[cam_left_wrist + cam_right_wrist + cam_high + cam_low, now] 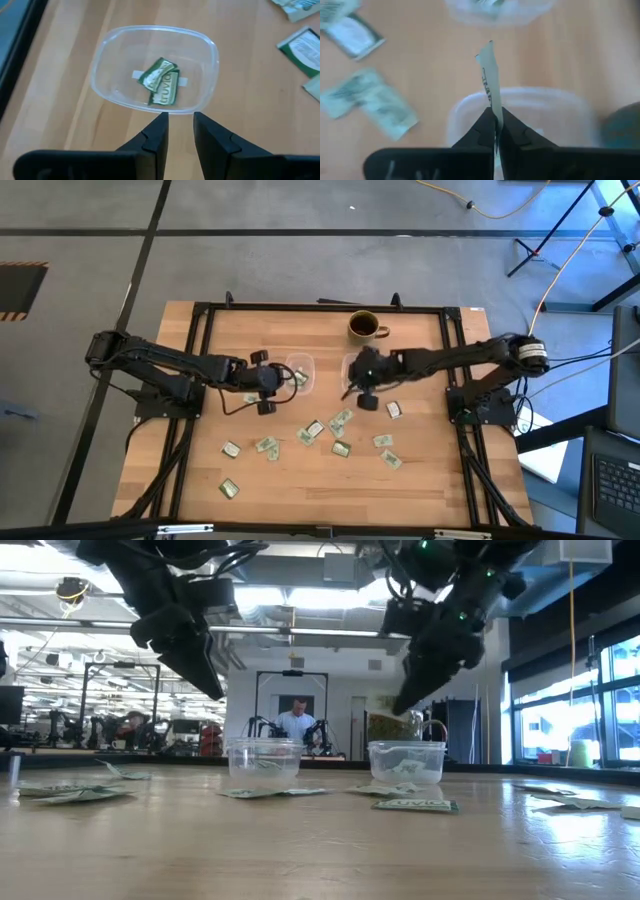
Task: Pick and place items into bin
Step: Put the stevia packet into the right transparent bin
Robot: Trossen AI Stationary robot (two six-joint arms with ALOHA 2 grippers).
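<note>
Edgewise, thin pale-green packet (489,80) in right hand (495,131)

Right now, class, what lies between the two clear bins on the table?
In the low view, only bare wooden table shows between the left bin and the right bin; a few packets lie in front of them, nearer the camera.

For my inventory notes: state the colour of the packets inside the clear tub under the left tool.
Green and white packets, best in the left wrist view.

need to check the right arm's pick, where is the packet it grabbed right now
The packet is pinched edge-on in the right hand, raised above the right-hand clear bin near the brown mug at the table's middle.
</note>
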